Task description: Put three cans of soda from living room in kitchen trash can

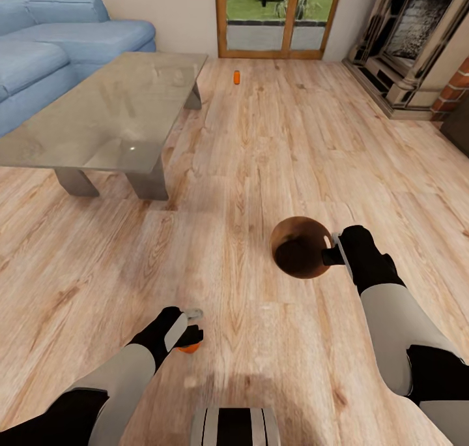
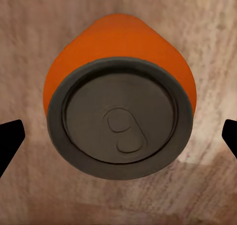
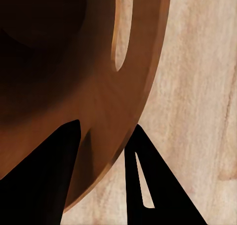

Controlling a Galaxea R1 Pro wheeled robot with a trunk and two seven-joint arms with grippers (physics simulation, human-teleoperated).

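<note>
An orange soda can stands upright on the wood-plank floor, its grey top facing the left wrist camera. My left gripper hangs right above it, open, with a dark fingertip on either side and clear of the can. Below the hand in the head view a bit of the can peeks out. My right gripper is shut on the rim of the copper-brown trash can, one finger inside the wall and one outside. A second orange can stands far off near the glass doors. The dark blue can is out of view.
A glass-topped low table stands at the left with the blue sofa behind it. Wood-framed glass doors close the far wall. A fireplace and a brick column are at the right.
</note>
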